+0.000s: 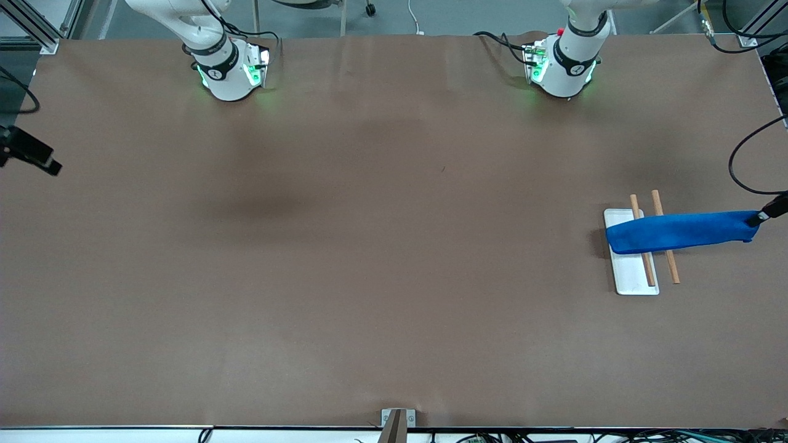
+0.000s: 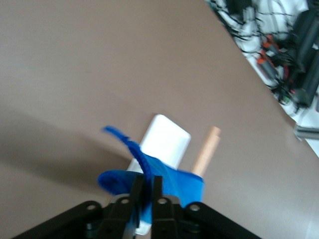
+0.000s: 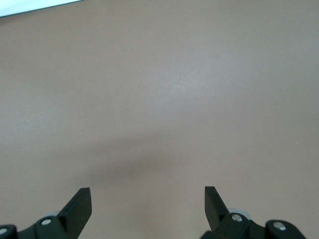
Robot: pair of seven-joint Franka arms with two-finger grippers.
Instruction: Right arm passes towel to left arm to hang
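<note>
The towel [image 1: 680, 231] hangs stretched in a long band at the left arm's end of the table, draped over two wooden rods [image 1: 665, 237] that lie along a white base [image 1: 634, 274]. One end of the cloth lies across the rods and over the base; the other end runs toward the table edge, where it is pinched.

The left gripper [image 1: 760, 216] grasps that outer end of the towel. In the front view only its dark tip shows, at the frame's edge, touching the cloth. In the left wrist view the left gripper [image 2: 147, 191] has its fingers [image 2: 158, 196] drawn close together with blue cloth [image 2: 164, 181] clamped between them, folds bunched just above the pads. In that same view the white base [image 2: 167, 142] and one wooden rod [image 2: 207, 152] show above the cloth, lying on the brown table [image 2: 99, 64].

The right gripper [image 3: 148, 204] is released: its fingers [image 3: 79, 206] stand wide apart with nothing between them, over bare brown table [image 3: 159, 89]. In the front view only the right arm's dark tip shows, at the left edge of the frame. The right arm waits.
</note>
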